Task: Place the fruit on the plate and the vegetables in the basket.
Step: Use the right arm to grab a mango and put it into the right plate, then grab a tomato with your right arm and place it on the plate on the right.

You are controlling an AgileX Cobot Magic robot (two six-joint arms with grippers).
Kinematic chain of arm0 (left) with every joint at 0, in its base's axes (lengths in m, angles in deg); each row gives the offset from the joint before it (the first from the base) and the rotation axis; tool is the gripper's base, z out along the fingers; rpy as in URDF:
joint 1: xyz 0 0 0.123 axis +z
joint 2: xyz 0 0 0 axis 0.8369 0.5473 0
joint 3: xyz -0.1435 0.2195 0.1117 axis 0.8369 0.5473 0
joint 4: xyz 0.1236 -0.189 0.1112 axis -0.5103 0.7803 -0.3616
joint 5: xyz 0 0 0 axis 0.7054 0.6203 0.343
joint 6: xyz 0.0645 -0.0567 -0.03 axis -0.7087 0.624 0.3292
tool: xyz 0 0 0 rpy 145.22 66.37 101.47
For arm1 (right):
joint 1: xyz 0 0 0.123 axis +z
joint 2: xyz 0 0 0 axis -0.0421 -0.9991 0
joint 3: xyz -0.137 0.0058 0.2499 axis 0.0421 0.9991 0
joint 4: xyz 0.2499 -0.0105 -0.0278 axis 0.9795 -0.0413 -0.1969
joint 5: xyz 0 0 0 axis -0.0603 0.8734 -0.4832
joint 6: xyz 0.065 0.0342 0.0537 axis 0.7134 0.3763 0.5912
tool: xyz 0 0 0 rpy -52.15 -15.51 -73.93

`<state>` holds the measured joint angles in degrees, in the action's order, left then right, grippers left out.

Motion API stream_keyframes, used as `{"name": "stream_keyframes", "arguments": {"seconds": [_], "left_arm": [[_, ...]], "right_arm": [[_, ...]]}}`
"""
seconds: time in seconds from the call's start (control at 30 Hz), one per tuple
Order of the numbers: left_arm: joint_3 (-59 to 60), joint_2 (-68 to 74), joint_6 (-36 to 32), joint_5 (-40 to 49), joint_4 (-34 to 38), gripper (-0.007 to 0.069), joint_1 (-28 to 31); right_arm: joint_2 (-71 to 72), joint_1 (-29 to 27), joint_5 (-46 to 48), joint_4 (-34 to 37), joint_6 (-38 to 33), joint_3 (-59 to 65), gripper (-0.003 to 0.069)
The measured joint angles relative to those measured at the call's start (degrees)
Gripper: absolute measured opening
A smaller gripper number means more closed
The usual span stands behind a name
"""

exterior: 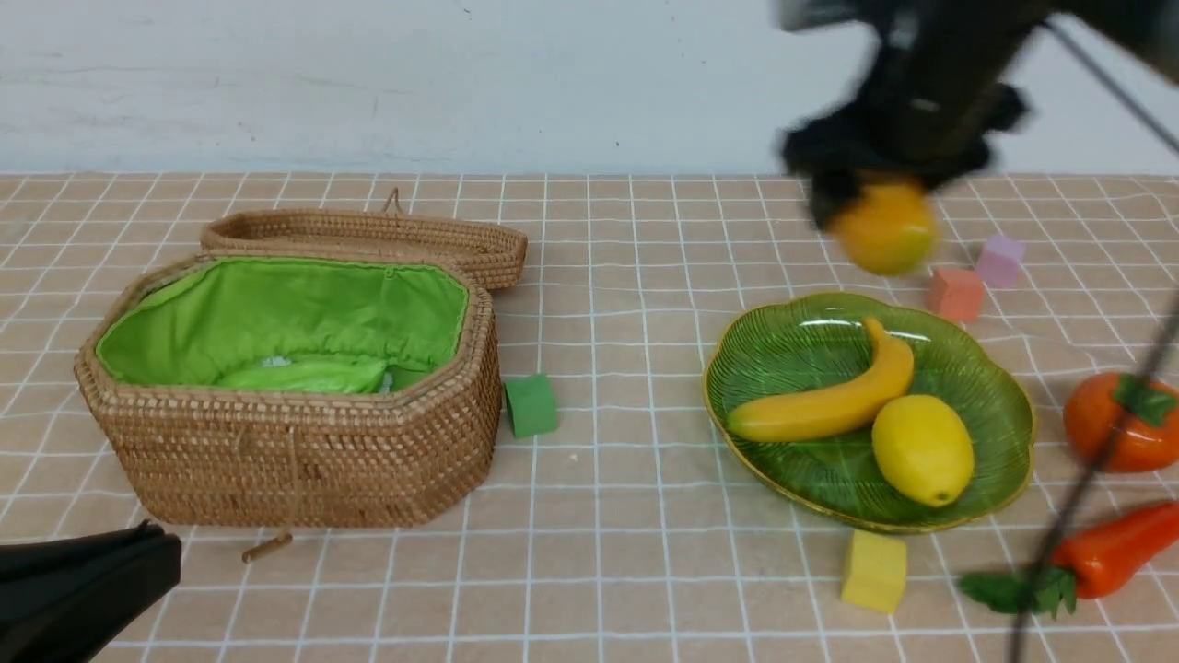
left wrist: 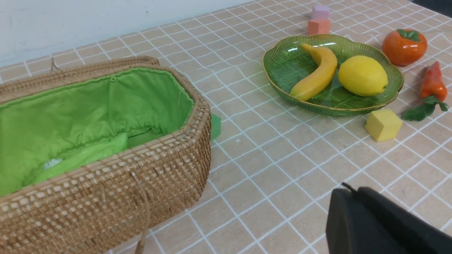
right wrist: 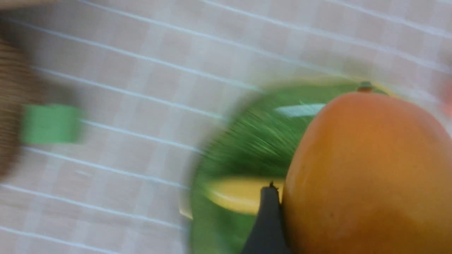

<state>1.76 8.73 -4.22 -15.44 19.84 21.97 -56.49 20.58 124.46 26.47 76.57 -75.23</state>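
My right gripper (exterior: 875, 207) is shut on the orange-yellow mango (exterior: 884, 228) and holds it in the air above the far edge of the green glass plate (exterior: 774, 354); the mango fills the right wrist view (right wrist: 367, 176). A banana (exterior: 829, 401) and a lemon (exterior: 921, 448) lie on the plate. The persimmon (exterior: 1119, 424) and the red pepper (exterior: 1105, 552) lie on the table right of the plate. The open wicker basket (exterior: 304, 451) has a bright green cloth lining. My left gripper (left wrist: 344, 192) is shut and empty, held up in front of the basket. The eggplant is not in view.
The basket lid (exterior: 368, 235) leans behind the basket. Foam cubes lie about: green (exterior: 531, 405) beside the basket, yellow (exterior: 873, 571) in front of the plate, orange (exterior: 955, 293) and pink (exterior: 999, 261) behind it. A cable (exterior: 1087, 479) hangs across the right side.
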Motion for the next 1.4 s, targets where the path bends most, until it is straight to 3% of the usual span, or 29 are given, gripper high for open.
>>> {"name": "stream_keyframes", "arguments": {"seconds": [0.07, 0.23, 0.47, 0.6, 0.7, 0.9, 1.03, 1.17, 1.2, 1.3, 1.33, 1.37, 1.4], "left_arm": [[0.0, 0.0, 0.0, -0.1, 0.3, -0.0006, 0.0], [0.0, 0.0, 0.0, -0.9, 0.5, -0.0006, 0.0], [0.0, 0.0, 0.0, -1.0, 0.6, -0.0006, 0.0], [0.0, 0.0, 0.0, -1.0, 0.6, -0.0006, 0.0], [0.0, 0.0, 0.0, -1.0, 0.6, -0.0006, 0.0], [0.0, 0.0, 0.0, -1.1, 0.7, -0.0006, 0.0], [0.0, 0.0, 0.0, -1.1, 1.0, -0.0006, 0.0], [0.0, 0.0, 0.0, -1.1, 1.4, -0.0006, 0.0], [0.0, 0.0, 0.0, -1.1, 1.7, -0.0006, 0.0], [0.0, 0.0, 0.0, -1.2, 1.7, -0.0006, 0.0], [0.0, 0.0, -0.1, -1.2, 1.7, -0.0006, 0.0], [0.0, 0.0, -0.1, -1.2, 1.7, -0.0006, 0.0], [0.0, 0.0, -0.2, -1.2, 1.4, -0.0006, 0.0]], "right_arm": [[2.7, -2.6, -5.6, 2.6, -0.4, 12.2, 0.0554], [1.6, -2.3, -14.3, 8.5, -3.4, 24.9, 0.0554], [0.5, -2.4, -18.0, 9.3, -4.7, 28.2, 0.0554], [2.4, -2.4, -18.5, 9.3, -4.8, 28.2, 0.0656], [5.0, -2.4, -18.3, 9.3, -4.4, 28.2, 0.0680], [13.1, -3.8, -14.6, 4.9, -1.7, 28.3, 0.0620], [16.6, -11.6, -12.4, -3.9, 4.7, 31.9, 0.0542], [15.7, -21.2, -16.7, -3.6, 8.9, 36.6, 0.0536], [14.5, -25.7, -20.3, -0.1, 10.0, 38.1, 0.0548], [12.0, -31.7, -26.2, 8.0, 9.0, 39.2, 0.0578], [10.7, -34.2, -28.0, 12.6, 6.8, 39.3, 0.0593], [10.7, -34.2, -28.0, 12.6, 6.8, 39.3, 0.0593], [9.1, -37.1, -29.7, 18.5, 2.8, 39.4, 0.0603]]}}
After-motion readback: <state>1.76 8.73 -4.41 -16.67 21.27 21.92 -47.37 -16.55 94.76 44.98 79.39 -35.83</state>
